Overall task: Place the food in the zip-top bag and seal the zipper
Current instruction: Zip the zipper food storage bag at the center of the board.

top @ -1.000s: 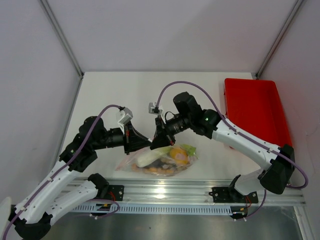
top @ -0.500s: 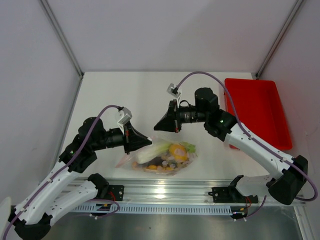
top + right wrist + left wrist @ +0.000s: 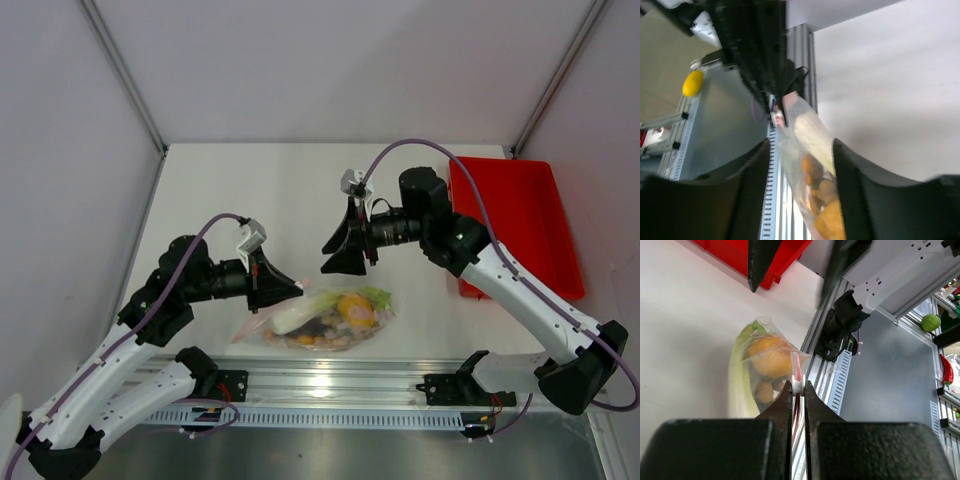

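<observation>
- From above, your left pincer (image 3: 287, 287) is squeezing shut on the top left corner of the bag (image 3: 325, 325).
- The bag is sitting near the near edge of the bench (image 3: 250, 190), about halfway along it.
- The food is sitting inside the bag. You are seeing the leek (image 3: 301, 311) on the left, the lemon (image 3: 353, 308) in the middle and the green leaves (image 3: 376, 297) on the right. Small dark and orange bits are lying under them.
- Your right pincer (image 3: 340, 256) is hanging open above the bench, a little beyond the bag. It is not touching the bag and it is holding nothing.
- The red tray (image 3: 510, 225) is sitting along the right edge, toward the far right corner.
- From the left wrist, the two black fingers are pressing close together. They are pinching the pink zipper (image 3: 796, 365) right at its little white slider (image 3: 798, 385).
- The bag is stretching away from the fingertips, with the leek on one side and the lemon beside it.
- At the top of this view, the right pincer's fingers (image 3: 759, 262) are pointing down, spread wide apart, with the red tray behind them.
- From the right wrist, your right pincer's fingers (image 3: 747, 195) are looking dark and blurry. They are standing wide open with nothing between them.
- Past them, the bag is running up to the left pincer, which is gripping its top end. The pale leek and some orange pieces are showing through the plastic.
</observation>
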Available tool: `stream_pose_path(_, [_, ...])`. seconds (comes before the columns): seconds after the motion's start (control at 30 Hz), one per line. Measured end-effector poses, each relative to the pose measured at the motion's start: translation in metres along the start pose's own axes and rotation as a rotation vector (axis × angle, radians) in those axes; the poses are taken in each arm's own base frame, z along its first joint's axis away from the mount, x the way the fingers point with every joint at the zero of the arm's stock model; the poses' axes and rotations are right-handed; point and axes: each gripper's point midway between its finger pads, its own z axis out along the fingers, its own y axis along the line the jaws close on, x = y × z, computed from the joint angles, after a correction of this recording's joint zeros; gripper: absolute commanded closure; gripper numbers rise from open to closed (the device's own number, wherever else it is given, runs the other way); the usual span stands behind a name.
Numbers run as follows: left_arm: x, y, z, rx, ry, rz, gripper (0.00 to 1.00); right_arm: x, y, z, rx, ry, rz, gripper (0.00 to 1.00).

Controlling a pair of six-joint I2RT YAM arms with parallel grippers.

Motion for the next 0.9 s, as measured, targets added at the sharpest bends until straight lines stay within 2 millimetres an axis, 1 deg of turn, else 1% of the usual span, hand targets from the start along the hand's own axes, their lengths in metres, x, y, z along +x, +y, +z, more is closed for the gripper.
stream_pose_path(0.1, [0.0, -0.002, 0.0, 0.011, 0.003, 0.0, 0.99, 0.002, 0.017, -0.003, -0.075, 0.037, -0.066, 0.36])
stream_pose_path(0.17, [0.0, -0.003, 0.0, 0.016, 0.002, -0.004, 0.99, 0.007, 0.028, 0.0, -0.119, 0.061, -0.093, 0.33])
stream_pose_path(0.2, [-0.001, -0.004, 0.0, 0.019, 0.0, -0.003, 0.99, 0.012, 0.032, 0.004, -0.139, 0.076, -0.099, 0.3])
stream_pose_path(0.3, [-0.003, -0.005, -0.001, 0.025, -0.011, 0.0, 0.99, 0.028, 0.038, 0.019, -0.185, 0.126, -0.098, 0.27])
stream_pose_path(0.37, [-0.005, -0.007, -0.002, 0.03, -0.018, 0.003, 1.0, 0.037, 0.039, 0.03, -0.2, 0.156, -0.09, 0.27])
stream_pose_path(0.47, [-0.005, -0.009, -0.004, 0.038, -0.022, 0.008, 1.0, 0.05, 0.039, 0.044, -0.212, 0.187, -0.08, 0.33])
stream_pose_path(0.53, [-0.006, -0.01, -0.004, 0.041, -0.024, 0.01, 0.99, 0.054, 0.039, 0.05, -0.221, 0.195, -0.078, 0.4])
stream_pose_path(0.57, [-0.006, -0.011, -0.005, 0.042, -0.028, 0.013, 1.0, 0.054, 0.038, 0.052, -0.223, 0.194, -0.077, 0.47])
stream_pose_path(0.6, [-0.006, -0.011, -0.006, 0.043, -0.029, 0.014, 0.99, 0.054, 0.038, 0.053, -0.224, 0.192, -0.077, 0.5])
stream_pose_path(0.63, [-0.007, -0.011, -0.006, 0.042, -0.031, 0.015, 0.99, 0.055, 0.038, 0.054, -0.225, 0.189, -0.077, 0.55])
stream_pose_path(0.67, [-0.007, -0.012, -0.006, 0.043, -0.032, 0.016, 0.99, 0.056, 0.037, 0.055, -0.225, 0.186, -0.08, 0.68])
stream_pose_path(0.73, [-0.006, -0.01, -0.006, 0.035, -0.034, 0.018, 0.99, 0.058, 0.037, 0.057, -0.235, 0.18, -0.072, 0.8])
stream_pose_path(0.77, [-0.005, -0.008, -0.006, 0.028, -0.033, 0.012, 0.99, 0.06, 0.037, 0.058, -0.237, 0.179, -0.067, 0.95])
stream_pose_path(0.8, [-0.004, -0.006, -0.006, 0.023, -0.032, 0.008, 1.0, 0.063, 0.037, 0.059, -0.236, 0.182, -0.06, 0.99])
stream_pose_path(0.9, [-0.003, -0.008, -0.007, 0.031, -0.029, 0.007, 0.99, 0.067, 0.033, 0.062, -0.227, 0.18, -0.043, 1.0])
